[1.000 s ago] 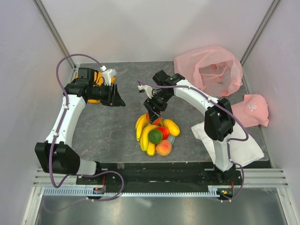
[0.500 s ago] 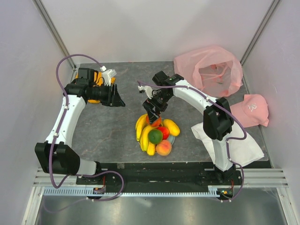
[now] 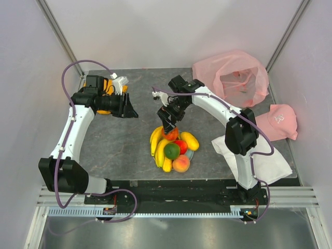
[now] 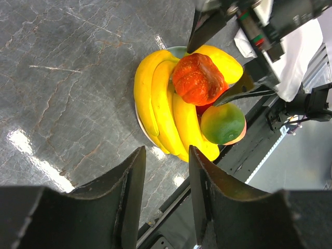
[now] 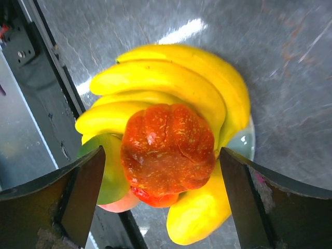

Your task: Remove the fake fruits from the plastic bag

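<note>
Right hand [image 3: 167, 124] has sprung wide and let go. The ridged orange fruit [image 5: 167, 153] now sits loose atop the bananas [image 5: 155, 83], with the other fruits [image 3: 174, 148] heaped on a plate [image 5: 250, 147] mid-tabletop [image 3: 129, 150]. Left hand [image 4: 166, 155] hovers half-spread and empty. Bag [image 3: 231, 78] slumps in the far right corner (something may remain inside, hard to tell). These look like light, hard, glossy shells, so slippery; I'd pinch across the widest part.

- White links and black joints on the left arm [image 3: 71, 129] and right arm [image 3: 215, 105].
- A purple cable [image 3: 64, 80] loops along each.
- Black bases at the counter's [image 3: 124, 150] near edge.
- Black, wedge-shaped jaws.
</note>
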### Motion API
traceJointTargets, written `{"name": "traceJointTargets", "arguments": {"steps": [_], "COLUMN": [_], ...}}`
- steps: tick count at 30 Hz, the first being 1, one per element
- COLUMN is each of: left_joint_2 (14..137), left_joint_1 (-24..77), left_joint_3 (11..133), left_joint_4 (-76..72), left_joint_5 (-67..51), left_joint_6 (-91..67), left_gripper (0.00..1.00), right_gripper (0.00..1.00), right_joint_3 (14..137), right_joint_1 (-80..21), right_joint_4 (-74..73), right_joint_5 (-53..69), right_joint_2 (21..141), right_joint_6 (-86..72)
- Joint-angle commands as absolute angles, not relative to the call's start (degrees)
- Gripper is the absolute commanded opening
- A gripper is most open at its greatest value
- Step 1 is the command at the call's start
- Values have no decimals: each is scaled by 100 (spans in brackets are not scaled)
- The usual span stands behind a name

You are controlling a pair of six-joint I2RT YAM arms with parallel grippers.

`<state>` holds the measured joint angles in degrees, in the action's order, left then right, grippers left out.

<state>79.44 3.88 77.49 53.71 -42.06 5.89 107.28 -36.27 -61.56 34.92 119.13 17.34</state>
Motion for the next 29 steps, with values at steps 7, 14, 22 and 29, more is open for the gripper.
{"name": "traceJointTargets", "arguments": {"steps": [7,14,22,29], "left_joint_2": [8024,8068,8174,8025], "left_joint_1": [360,360,360,369], "left_joint_3": [8041,8446,8982,8921], "left_joint_4": [5282,4984,4772,4755], "left_joint_5": [-4140,-3605,-3006,-3279], "left_joint_6": [703,493,220,-113], "left_gripper": [71,96,99,99], "right_gripper": [98,98,98,98], "right_joint_3": [11760,11717,10549,10099], "right_joint_1": [-3175,-2400,-2408,-2408], "right_joint_4": [-6628,-4690,-3929,-3973], "right_joint_5": [3384,49,-1398,-1073], "right_joint_2": [11111,10337,9449,9106], "right_joint_6": [2075,853,721,1055]}}
